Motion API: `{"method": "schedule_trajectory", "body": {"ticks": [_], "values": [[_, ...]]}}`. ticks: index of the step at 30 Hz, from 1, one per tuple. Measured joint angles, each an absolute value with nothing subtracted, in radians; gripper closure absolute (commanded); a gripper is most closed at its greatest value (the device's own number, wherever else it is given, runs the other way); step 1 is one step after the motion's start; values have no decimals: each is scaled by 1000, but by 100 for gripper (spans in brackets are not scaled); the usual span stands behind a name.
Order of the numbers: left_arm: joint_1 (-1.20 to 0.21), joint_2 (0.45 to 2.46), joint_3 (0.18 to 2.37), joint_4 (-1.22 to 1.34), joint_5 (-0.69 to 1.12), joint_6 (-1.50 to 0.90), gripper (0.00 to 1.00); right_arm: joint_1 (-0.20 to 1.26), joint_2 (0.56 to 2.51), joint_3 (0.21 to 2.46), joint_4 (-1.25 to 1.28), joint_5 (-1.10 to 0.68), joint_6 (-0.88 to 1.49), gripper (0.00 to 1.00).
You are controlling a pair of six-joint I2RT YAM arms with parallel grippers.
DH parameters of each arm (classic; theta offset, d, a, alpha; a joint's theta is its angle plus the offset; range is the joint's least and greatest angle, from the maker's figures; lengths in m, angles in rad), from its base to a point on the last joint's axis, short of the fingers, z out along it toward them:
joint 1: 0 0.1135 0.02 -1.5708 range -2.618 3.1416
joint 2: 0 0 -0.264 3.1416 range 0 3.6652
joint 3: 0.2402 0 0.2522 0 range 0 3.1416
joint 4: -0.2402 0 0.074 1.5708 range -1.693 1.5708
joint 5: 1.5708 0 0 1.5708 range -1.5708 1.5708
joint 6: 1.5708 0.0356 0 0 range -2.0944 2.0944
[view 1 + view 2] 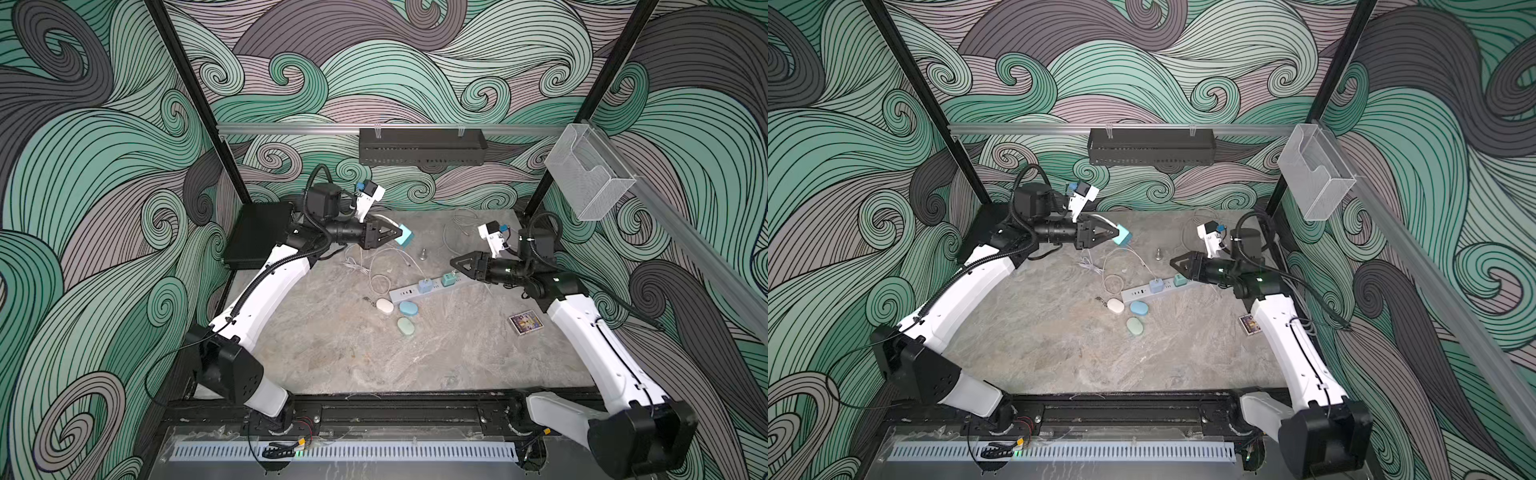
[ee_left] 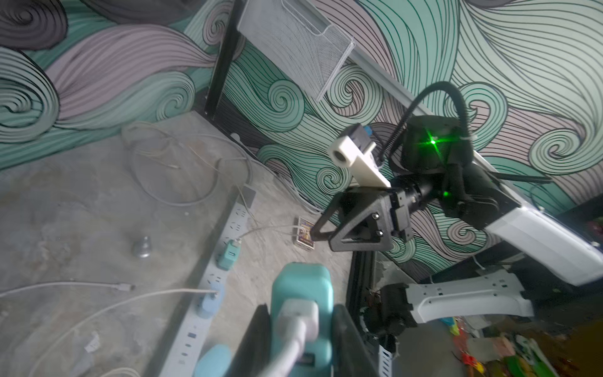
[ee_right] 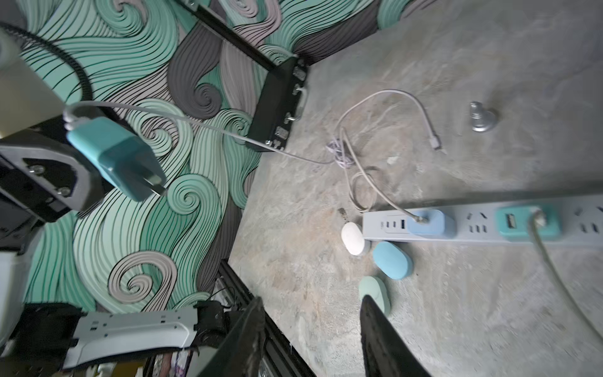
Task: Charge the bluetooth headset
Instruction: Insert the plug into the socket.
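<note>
Charger point(image 1: 404, 235) sits clamped in left tool point(image 1: 394, 235); right tool point(image 1: 456, 264) half open, empty.

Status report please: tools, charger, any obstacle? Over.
Left tool shut on teal charger, raised, cable attached. Right tool open, empty, near power strip. Blue adapter, teal adapter plugged in strip; sockets between free.

Odd bits on the table point(image 1: 353, 353)
A silver knob point(image 1: 422, 254) is seen at 1 o'clock, a card box point(image 1: 525, 323) at 3 o'clock.
</note>
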State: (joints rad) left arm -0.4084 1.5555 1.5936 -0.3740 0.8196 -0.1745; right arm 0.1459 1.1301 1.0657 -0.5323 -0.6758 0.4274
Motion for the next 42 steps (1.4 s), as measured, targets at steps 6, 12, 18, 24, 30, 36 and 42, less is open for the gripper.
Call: {"method": "schedule_trajectory", "body": {"ticks": [6,12,18,24,30,36,42], "values": [[-473,1730,1807,-460,678,-66,100,136,1085,1073,-746,-431,424,53],[-580,1922,2039,-557,551,13,100,118,1088,1121,-886,-316,413,51],[-647,2100,2262,-641,451,73,100,74,1088,1126,-963,-295,400,52],[-676,2212,2432,-704,391,104,100,23,1077,1112,-1004,-311,393,52],[-677,2230,2518,-696,370,112,100,-3,1060,1095,-1017,-336,393,53],[-690,2308,2599,-678,367,124,100,-6,1056,1065,-1019,-357,393,53],[-726,2423,2601,-680,362,153,100,-10,1056,1024,-1023,-375,394,55]]}}
